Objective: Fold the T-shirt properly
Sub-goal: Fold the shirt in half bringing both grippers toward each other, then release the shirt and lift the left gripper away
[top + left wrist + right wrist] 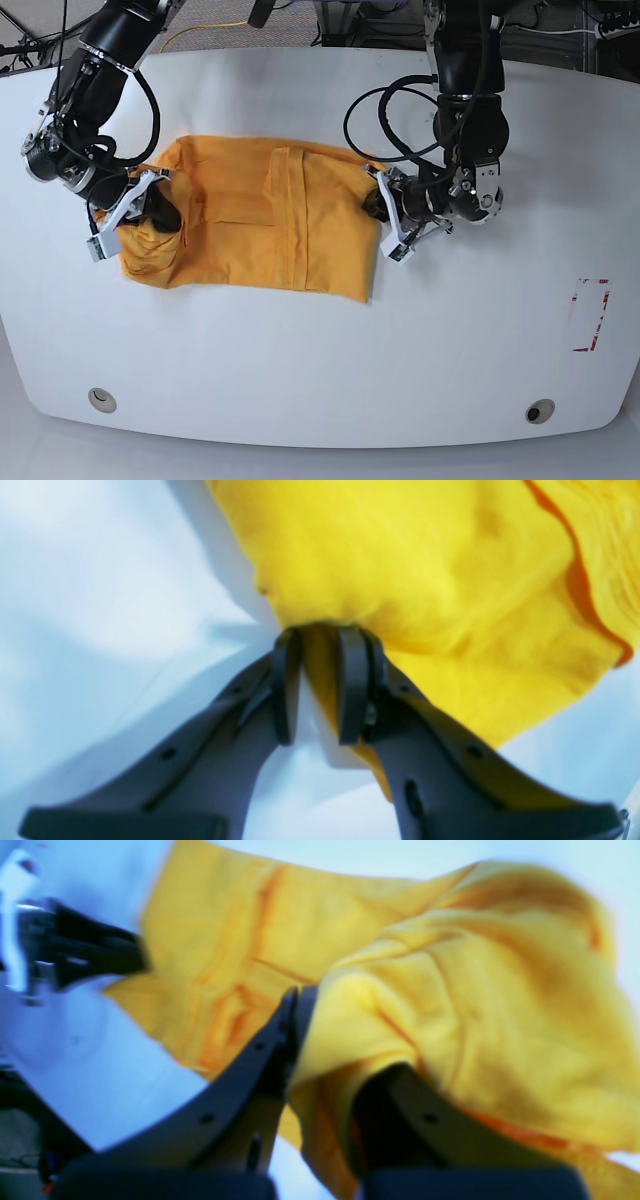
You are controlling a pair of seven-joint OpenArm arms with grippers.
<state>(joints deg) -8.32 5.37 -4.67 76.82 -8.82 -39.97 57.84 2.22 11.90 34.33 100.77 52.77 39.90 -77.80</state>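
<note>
Both grippers clamped on T-shirt (pixel 260 225) edges, orange-yellow, creased, partly folded.

Both of my arms are black, jointed tubes with bare metal collars at the wrists, and loops of black cable hang off the left arm (pixel 468 110) and the right arm (pixel 85 95). Each hand, left hand (pixel 320 685) and right hand (pixel 325 1055), ends in two dark grey, flat, tapering fingers (pixel 285 685) with small round holes, probably screw seats, though the wrist views are blurred.
</note>
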